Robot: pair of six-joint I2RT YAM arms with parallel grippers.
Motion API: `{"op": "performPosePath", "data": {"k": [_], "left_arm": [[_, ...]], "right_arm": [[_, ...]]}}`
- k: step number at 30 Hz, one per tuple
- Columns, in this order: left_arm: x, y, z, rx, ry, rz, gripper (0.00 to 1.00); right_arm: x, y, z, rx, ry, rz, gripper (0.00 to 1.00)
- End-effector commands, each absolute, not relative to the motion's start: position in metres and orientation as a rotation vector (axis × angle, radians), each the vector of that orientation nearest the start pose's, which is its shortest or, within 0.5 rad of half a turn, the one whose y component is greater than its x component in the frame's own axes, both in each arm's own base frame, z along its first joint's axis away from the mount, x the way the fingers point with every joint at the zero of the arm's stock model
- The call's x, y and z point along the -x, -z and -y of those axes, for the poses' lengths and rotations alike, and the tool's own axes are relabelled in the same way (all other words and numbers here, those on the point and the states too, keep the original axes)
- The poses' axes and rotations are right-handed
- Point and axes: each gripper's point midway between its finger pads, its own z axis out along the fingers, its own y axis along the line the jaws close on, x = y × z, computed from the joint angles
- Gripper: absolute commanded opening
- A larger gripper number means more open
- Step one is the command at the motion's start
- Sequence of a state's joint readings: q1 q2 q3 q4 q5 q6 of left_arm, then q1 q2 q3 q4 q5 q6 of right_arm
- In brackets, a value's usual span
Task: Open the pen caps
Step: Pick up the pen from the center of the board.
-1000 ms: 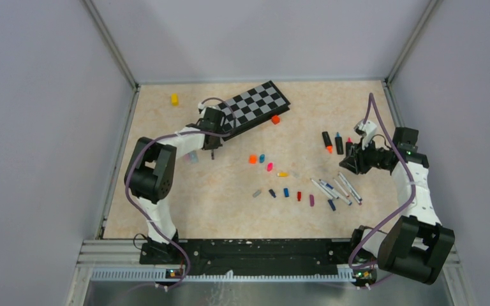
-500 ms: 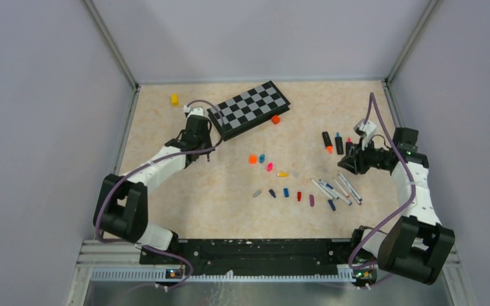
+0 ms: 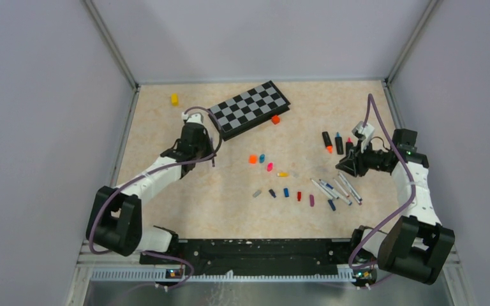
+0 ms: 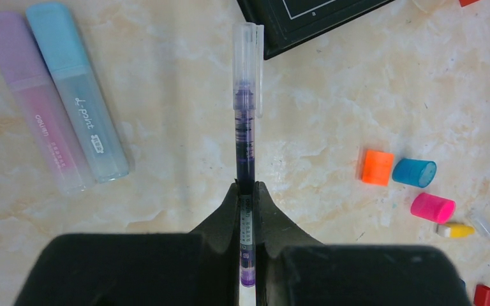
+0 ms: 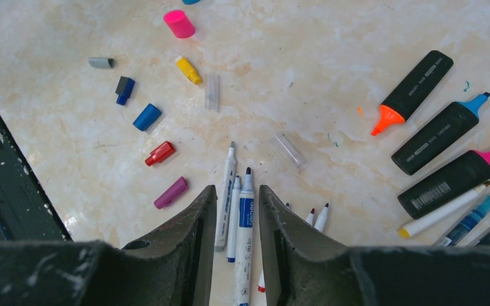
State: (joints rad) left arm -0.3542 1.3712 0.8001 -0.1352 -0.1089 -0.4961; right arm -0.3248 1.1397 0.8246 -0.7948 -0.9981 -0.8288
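A: How are the right jaws?
B: Apart, over white pens near the table's right edge; loose caps lie mid-table.
A: And the left jaws?
B: Clamped on a purple pen, its clear cap on, pointing at the chessboard by the far edge.

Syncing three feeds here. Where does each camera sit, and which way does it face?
Top external: high behind the bases, looking down at the table; both arms show.
Left wrist: looks along the left end effector, shut on a purple pen.
Right wrist: looks down past the open right end effector at uncapped pens.
Shared: both wrist views show the pink cap.
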Motion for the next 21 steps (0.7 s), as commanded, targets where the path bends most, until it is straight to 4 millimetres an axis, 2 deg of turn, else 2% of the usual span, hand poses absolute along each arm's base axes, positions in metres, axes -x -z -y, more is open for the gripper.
{"op": "performPosePath", "data": {"k": [1, 12, 21], "left_arm": [[-0.353, -0.124, 0.14, 0.22, 0.432, -2.196, 0.0], [-0.344, -0.13, 0.146, 0.191, 0.494, -2.164, 0.0], [-0.338, -0.122, 0.153, 0.174, 0.55, -2.182, 0.0]], "right_arm": [[-0.253, -0.153, -0.057, 0.832, -0.718, -1.95, 0.3], [-0.252, -0.153, -0.059, 0.836, -0.726, -1.942, 0.3], [-0.252, -0.153, -0.059, 0.839, -0.727, -1.94, 0.3]]}}
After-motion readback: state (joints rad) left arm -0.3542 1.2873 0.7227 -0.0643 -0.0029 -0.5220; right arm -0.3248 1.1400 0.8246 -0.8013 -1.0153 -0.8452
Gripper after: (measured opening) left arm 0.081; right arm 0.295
